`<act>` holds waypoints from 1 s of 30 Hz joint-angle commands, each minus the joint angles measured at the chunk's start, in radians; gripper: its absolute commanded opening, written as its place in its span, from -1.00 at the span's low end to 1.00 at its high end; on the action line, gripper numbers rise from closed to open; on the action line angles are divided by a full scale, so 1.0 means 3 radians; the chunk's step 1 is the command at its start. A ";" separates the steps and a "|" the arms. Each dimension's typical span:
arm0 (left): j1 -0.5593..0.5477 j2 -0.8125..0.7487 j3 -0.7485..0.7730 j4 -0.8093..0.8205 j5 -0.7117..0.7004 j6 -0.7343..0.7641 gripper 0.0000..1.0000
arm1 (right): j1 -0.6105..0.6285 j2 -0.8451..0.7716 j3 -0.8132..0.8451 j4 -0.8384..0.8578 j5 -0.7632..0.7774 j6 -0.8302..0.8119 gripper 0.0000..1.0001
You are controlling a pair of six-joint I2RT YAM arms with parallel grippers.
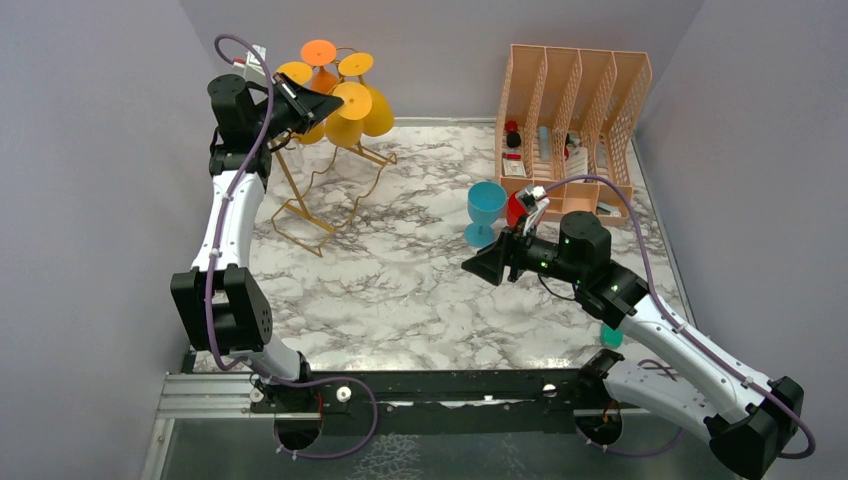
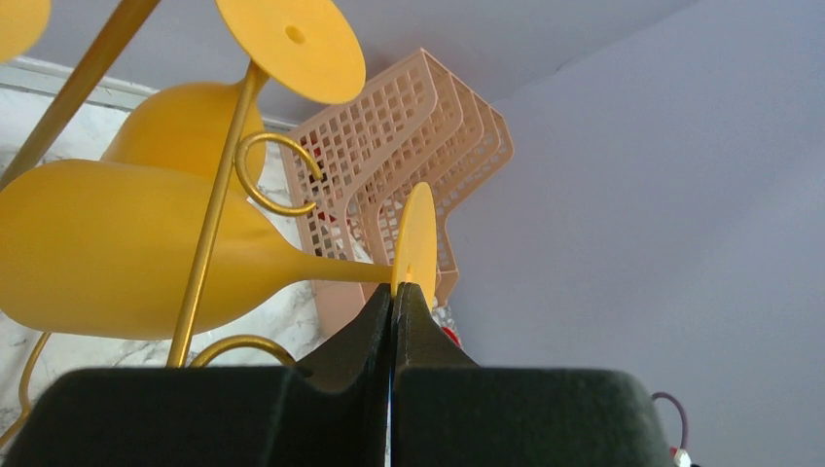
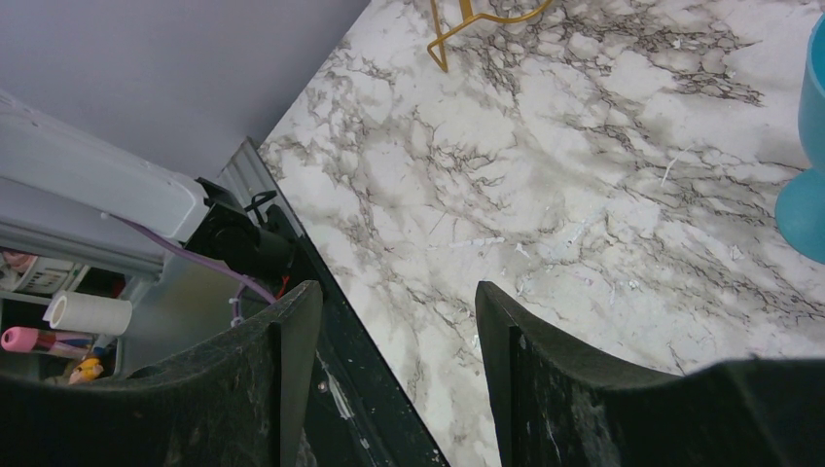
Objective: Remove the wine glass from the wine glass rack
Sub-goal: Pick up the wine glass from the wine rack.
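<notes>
Wine glass, a yellow one, hangs bowl down at the wine glass rack, its round foot pinched in the left gripper. It looks not yet pulled clear of the hooks. The right gripper hangs spread over the counter, holding nothing.

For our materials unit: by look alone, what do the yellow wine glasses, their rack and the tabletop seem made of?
Wine glasses: opaque, matte, even yellow, probably plastic. Rack: thin shiny gold wire, likely metal. Tabletop: grey-veined white, marble look, perhaps only printed.
</notes>
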 commanded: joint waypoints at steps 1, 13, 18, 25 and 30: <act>-0.0022 -0.0232 -0.0039 0.0087 0.0320 0.0205 -1.00 | 0.0007 -0.0049 -0.0042 0.0081 -0.0001 0.0004 0.25; -0.0365 -0.0801 -0.0598 0.0076 0.0653 0.0884 -1.00 | 0.0007 -0.0087 -0.0063 0.0211 -0.0038 0.0009 0.25; -0.0675 -0.1066 -0.0974 0.0021 0.0630 0.1213 -1.00 | 0.0007 -0.0147 -0.0092 0.0257 0.0014 0.0000 0.25; -0.1125 -0.1484 -0.1691 -0.0019 0.0511 0.1509 -1.00 | 0.0007 -0.0222 -0.0096 0.0231 0.0179 0.0058 0.25; -0.1392 -0.1834 -0.2207 0.0060 0.0430 0.1530 -1.00 | 0.0007 -0.0233 -0.0138 0.0394 0.0145 0.0159 0.23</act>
